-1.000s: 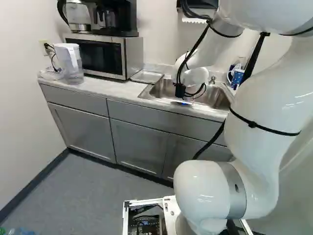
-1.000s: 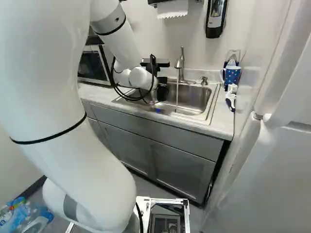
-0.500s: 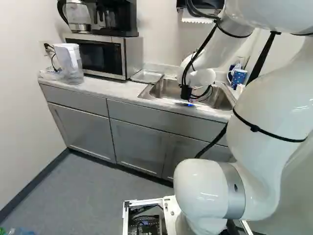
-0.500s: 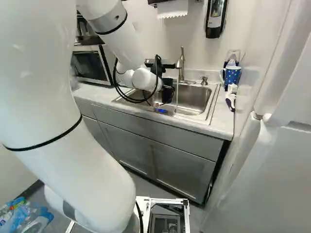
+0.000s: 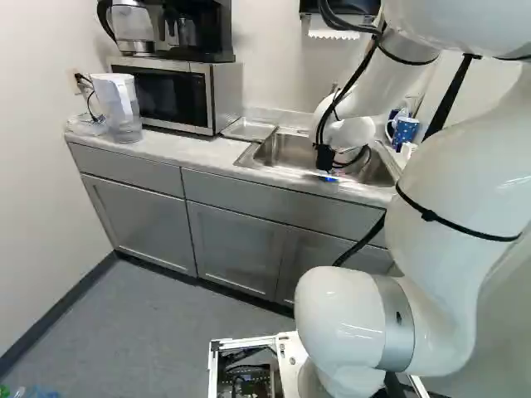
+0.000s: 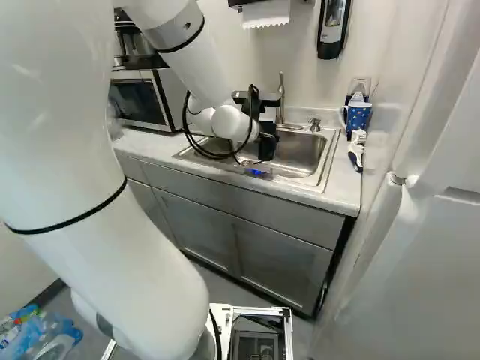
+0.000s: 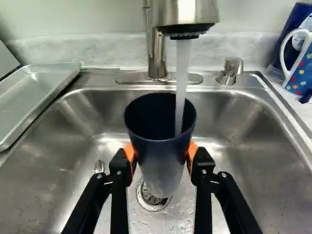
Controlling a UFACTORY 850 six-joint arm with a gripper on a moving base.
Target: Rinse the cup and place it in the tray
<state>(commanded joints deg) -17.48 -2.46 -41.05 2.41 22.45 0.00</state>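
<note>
Cup (image 7: 158,151) clamped in gripper (image 6: 267,135), probably near upright, water (image 7: 182,83) running in.

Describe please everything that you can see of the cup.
The cup is dark blue above, paler grey below, smooth, narrowing toward its base, perhaps plastic; no handle shows. The hand holds it mouth up, with an orange pad at each side, above the sink. Water from the faucet falls into its open mouth.
</note>
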